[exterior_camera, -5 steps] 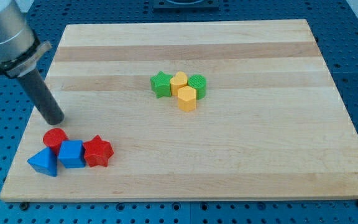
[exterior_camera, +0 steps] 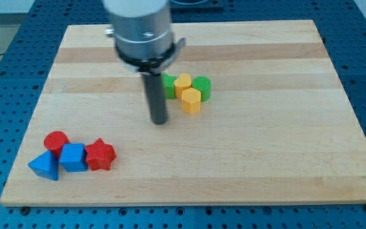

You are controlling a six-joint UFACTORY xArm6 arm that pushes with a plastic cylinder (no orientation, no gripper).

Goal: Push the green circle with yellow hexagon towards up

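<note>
bright even light, soft shadows; blocks sharp, arm blurred

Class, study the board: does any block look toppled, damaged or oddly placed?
Nothing stands out. The green circle and yellow hexagon sit upright in their cluster; my tip is left of them, apart.

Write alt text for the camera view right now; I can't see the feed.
My tip rests on the wooden board just to the view's left of and below a central cluster: green star, yellow heart, green circle, yellow hexagon. At the lower left sit a red circle, blue triangle, blue cube and red star.
</note>
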